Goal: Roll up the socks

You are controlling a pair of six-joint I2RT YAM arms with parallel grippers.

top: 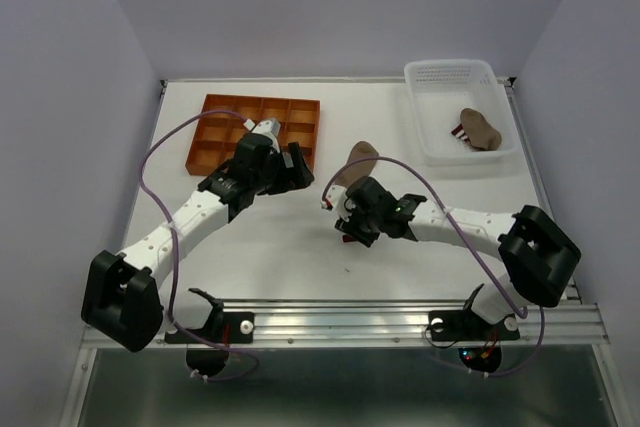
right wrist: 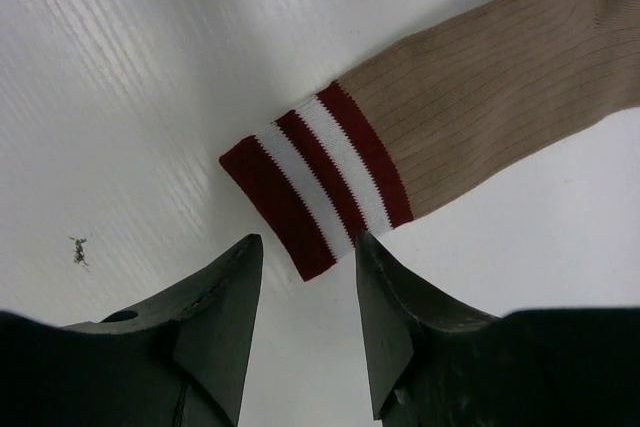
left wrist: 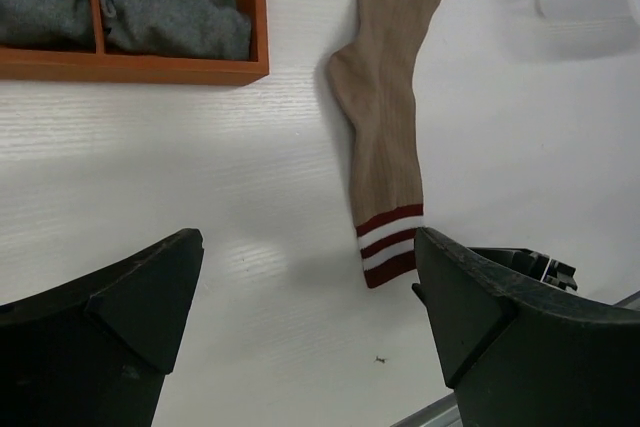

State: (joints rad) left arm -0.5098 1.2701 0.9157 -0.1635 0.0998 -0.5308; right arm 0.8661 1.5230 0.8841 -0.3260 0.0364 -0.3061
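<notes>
Now we grasp the cuff [right wrist: 315,182] of the sock [right wrist: 480,97].
Right tool [right wrist: 307,244] narrow astride it, left tool [left wrist: 307,237] wide; next we pinch, then roll.

From above, my right gripper [top: 338,209] hides the striped cuff of the tan ribbed sock [top: 360,159] from me; grey fabric socks [left wrist: 165,2] run off the left wrist view's top edge.

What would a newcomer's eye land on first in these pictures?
A tan sock with a red-and-white striped cuff lies flat mid-table, and the right tool has its open jaws either side of a corner of that cuff. A bundled tan sock sits in the white basket at far right; grey socks lie in compartments of the orange tray at far left.
</notes>
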